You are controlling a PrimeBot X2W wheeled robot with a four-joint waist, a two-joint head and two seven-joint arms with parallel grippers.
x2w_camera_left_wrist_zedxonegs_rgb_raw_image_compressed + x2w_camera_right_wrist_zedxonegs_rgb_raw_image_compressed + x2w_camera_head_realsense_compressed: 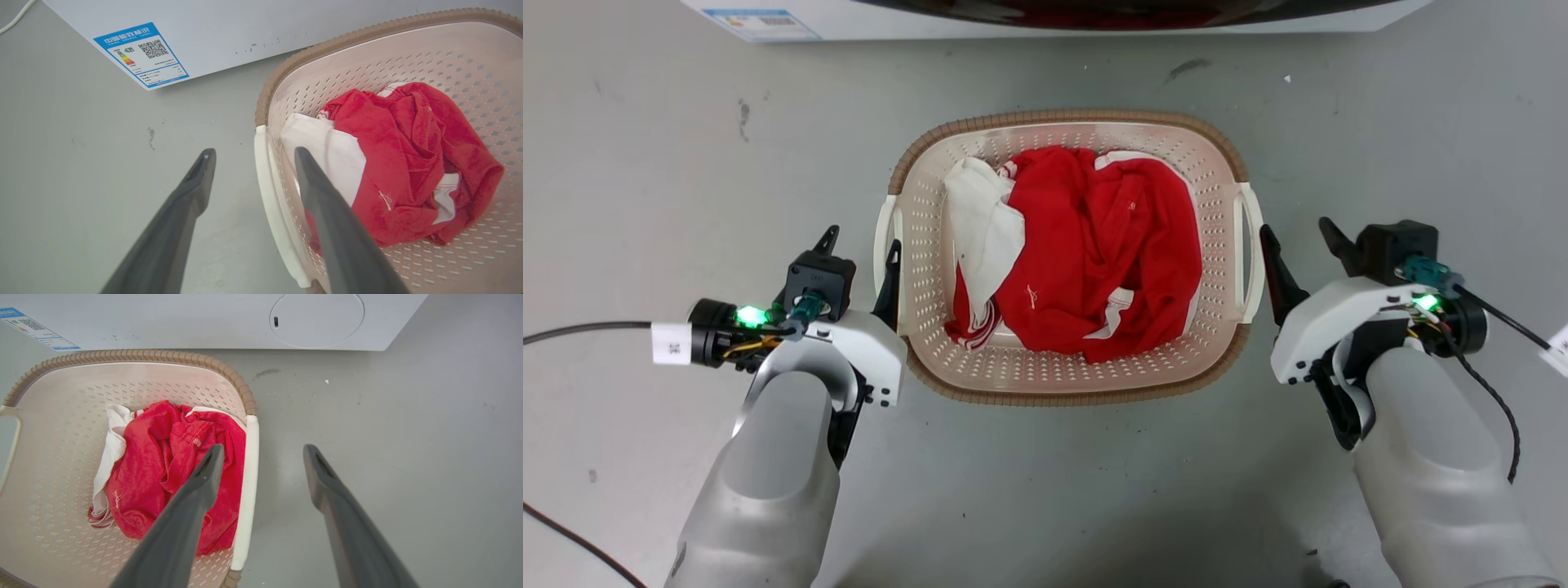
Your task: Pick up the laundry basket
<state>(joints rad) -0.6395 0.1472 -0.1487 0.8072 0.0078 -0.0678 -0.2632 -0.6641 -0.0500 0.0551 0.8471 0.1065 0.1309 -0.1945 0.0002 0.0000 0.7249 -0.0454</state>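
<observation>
The basket (1062,118) sits on the grey floor (686,122), just in front of the washer (890,20) at the far edge of the head view. A red garment (1094,253) and a white cloth (980,229) lie crumpled in it.

The left gripper (863,239) is at the basket's left handle (880,245). Its jaws are spread. In the left wrist view one finger is over the bare floor and the other over the basket's inside, with the handle in the gap between them.

The right gripper (1294,227) is at the right handle (1255,237), jaws also spread. In the right wrist view that handle lies between its fingers. I cannot tell whether either gripper touches the plastic. A blue label (760,23) is stuck on the washer's front, near its left corner.
</observation>
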